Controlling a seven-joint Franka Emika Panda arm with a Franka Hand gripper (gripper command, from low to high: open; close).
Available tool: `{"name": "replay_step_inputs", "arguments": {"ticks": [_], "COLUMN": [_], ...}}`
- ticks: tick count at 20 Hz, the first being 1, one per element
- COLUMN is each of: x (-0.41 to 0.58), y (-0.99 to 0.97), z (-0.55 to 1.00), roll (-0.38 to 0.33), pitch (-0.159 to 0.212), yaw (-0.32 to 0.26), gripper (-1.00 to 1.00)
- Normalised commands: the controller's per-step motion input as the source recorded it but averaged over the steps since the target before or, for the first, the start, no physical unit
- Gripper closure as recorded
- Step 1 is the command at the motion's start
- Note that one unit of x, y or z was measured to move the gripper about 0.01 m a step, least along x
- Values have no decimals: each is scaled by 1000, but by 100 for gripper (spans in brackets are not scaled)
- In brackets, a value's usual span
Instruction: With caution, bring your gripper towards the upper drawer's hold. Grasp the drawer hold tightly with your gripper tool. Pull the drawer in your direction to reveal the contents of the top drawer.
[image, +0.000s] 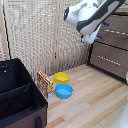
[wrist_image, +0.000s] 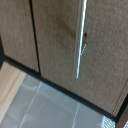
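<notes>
Dark-brown drawer fronts fill the exterior view's right, and your white arm (image: 92, 15) hangs just in front of them. The top drawer (image: 116, 25) sits closed, flush with the lower drawer (image: 110, 60) beneath it. Its silver handle (image: 116, 32) runs across the front, close beside your gripper (image: 102, 30); contact cannot be confirmed. The blue-tipped fingers are apart. In the wrist view the handle (wrist_image: 80, 37) appears alone against the brown panel, no fingers in sight. On the wooden floor (image: 90, 95) note a yellow bowl (image: 61, 77), a blue bowl (image: 64, 91), a small box (image: 44, 83) and a black bin (image: 20, 95).
</notes>
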Motion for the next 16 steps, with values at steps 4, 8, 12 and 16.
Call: {"name": "replay_step_inputs", "arguments": {"ticks": [4,8,12,16], "x": [-121,-298,-424,-459], "y": [-393,-418,-449,-472], "z": [-74,0,-7,-71], "roll": [-176,-214,-215,-199], "pitch": [-1,-23,-24,-26], "yaw": [214,167,135,130], "gripper": [-100,-100,-100,-100]}}
